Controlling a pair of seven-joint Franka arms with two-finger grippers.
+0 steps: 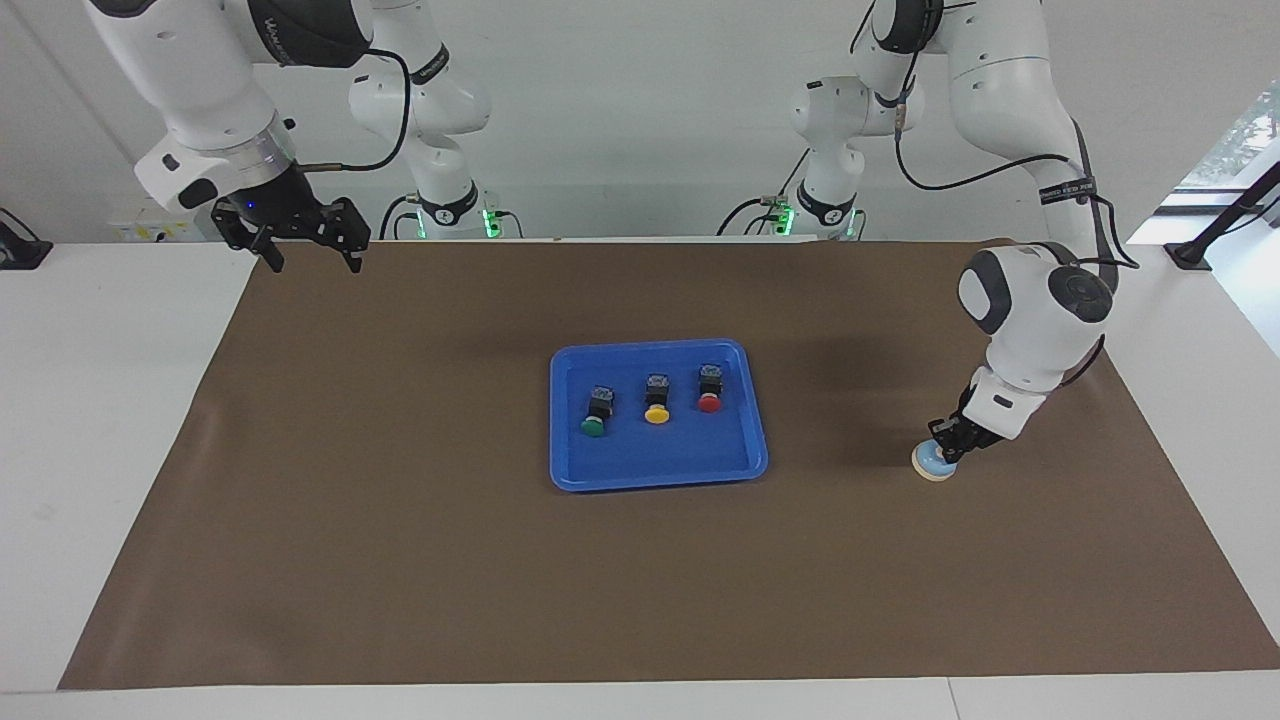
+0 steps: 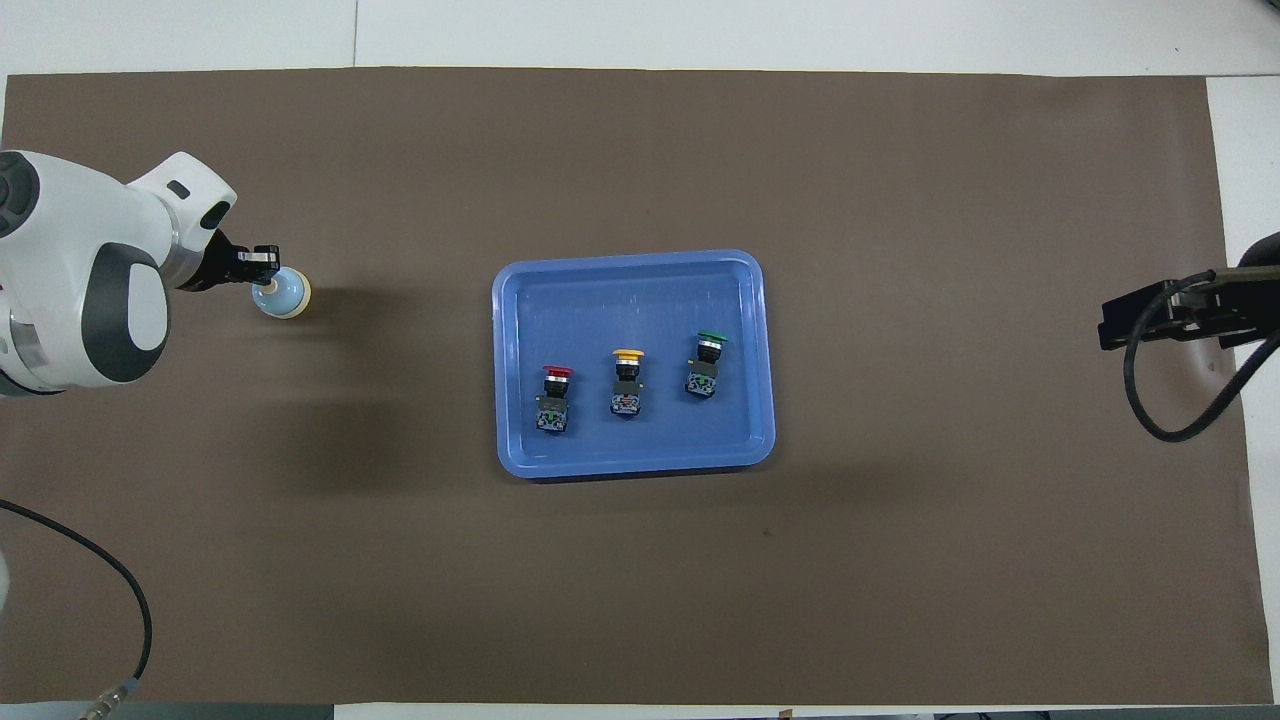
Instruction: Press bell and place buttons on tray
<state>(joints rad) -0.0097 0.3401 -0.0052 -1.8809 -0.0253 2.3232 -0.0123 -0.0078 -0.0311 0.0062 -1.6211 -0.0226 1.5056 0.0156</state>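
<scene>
Left pincer [image 1: 944, 449] closed atop bell [image 1: 933, 464]

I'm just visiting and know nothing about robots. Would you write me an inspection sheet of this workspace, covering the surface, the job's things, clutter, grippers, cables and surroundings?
Surface: brown mat on a white table.
Job's things: blue tray mid-mat, holding the green button, yellow button and red button in a row; light-blue bell on the mat toward the left arm's end.
Clutter: nothing seen.
Grippers: left gripper shut, tips down on top of the bell; right gripper open, waiting in the air over the mat toward the right arm's end.
Cables: black cable along the left arm; another looping by the right arm.
Surroundings: white wall; window at the left arm's end.
</scene>
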